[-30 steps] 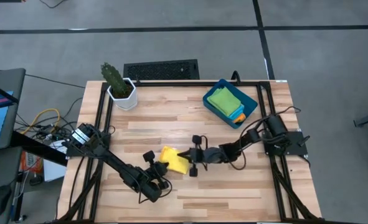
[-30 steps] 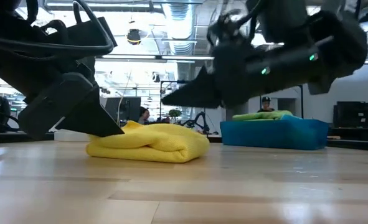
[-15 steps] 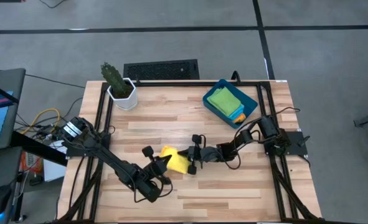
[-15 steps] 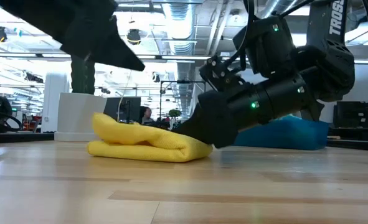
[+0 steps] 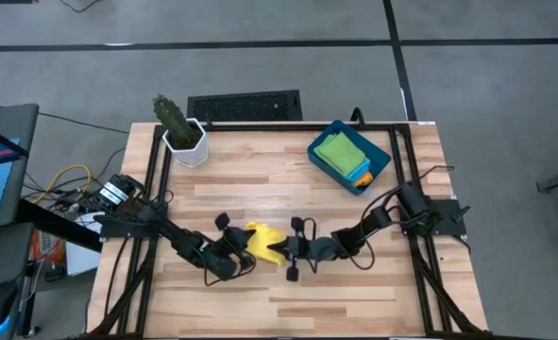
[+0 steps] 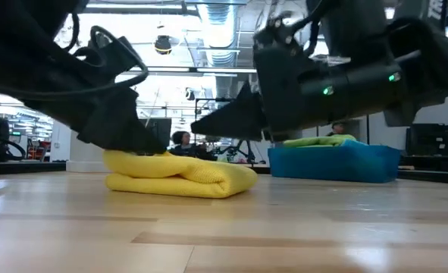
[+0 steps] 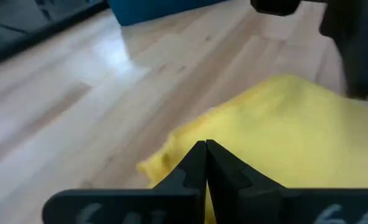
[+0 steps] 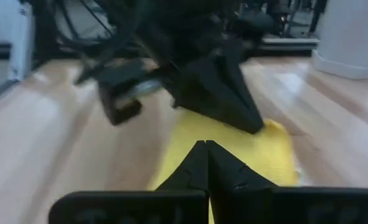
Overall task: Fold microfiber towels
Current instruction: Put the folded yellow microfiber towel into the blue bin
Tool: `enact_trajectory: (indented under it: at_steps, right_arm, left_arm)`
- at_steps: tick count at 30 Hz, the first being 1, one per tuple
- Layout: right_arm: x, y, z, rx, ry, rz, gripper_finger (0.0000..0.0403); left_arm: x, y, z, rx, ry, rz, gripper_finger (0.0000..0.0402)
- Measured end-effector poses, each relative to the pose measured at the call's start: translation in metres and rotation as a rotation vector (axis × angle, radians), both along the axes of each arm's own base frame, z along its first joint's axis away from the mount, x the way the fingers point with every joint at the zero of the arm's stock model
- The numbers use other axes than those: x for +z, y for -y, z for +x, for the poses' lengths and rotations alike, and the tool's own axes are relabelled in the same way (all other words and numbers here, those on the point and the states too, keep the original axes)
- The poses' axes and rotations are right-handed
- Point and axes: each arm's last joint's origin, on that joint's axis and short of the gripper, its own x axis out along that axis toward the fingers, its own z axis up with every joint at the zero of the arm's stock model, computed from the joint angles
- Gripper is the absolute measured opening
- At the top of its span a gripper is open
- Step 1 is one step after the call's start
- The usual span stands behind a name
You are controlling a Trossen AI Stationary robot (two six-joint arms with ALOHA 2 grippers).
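A bright yellow towel [image 5: 262, 240] lies folded in several layers on the wooden table [image 5: 288, 189], a little left of the middle; it also shows in the low view [image 6: 182, 176]. My left gripper [image 7: 205, 147] is shut at the towel's left part. My right gripper [image 8: 202, 145] is shut and hovers over the towel's right part, its tip [image 6: 198, 125] above the cloth. A green towel [image 5: 339, 151] lies on top of an orange one [image 5: 363, 176] in the teal bin [image 5: 377, 153]. The light blue towel shows beside the orange one. My left gripper presses its shut fingers [image 6: 129, 133] down on the top of the yellow towel's left part [image 6: 144, 156], coming from the table's left and slanting down. The towel lies flat on the table under them.
The teal bin stands at the far right of the table. A potted cactus [image 5: 178, 128] stands at the far left corner. A dark frame rail [image 5: 156, 179] runs along each side. Bare wood lies between the towel and the bin. People show in the room beyond.
My left gripper, lifted above the towel half a second ago, has come down onto the towel's left part, and the raised fold there now lies flatter. My right gripper has risen off the towel's right side and moved a little toward the near edge.
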Motion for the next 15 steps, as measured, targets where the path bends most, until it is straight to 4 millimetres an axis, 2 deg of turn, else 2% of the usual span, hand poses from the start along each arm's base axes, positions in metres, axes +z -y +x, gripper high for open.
enact_trajectory:
  at_steps: [5, 10, 15]
  right_arm:
    - [-0.012, -0.015, 0.012, 0.017, -0.002, 0.003, 0.0018]
    - [-0.032, -0.020, 0.023, 0.011, -0.052, 0.012, 0.0018]
    - [-0.043, -0.018, 0.021, -0.010, -0.128, 0.040, 0.0016]
  left_arm:
    - [-0.002, 0.001, -0.001, -0.021, 0.024, -0.065, 0.0000]
    - [-0.002, 0.000, -0.001, -0.020, 0.027, -0.073, 0.0000]
    - [-0.004, -0.001, -0.003, -0.008, 0.013, -0.077, 0.0000]
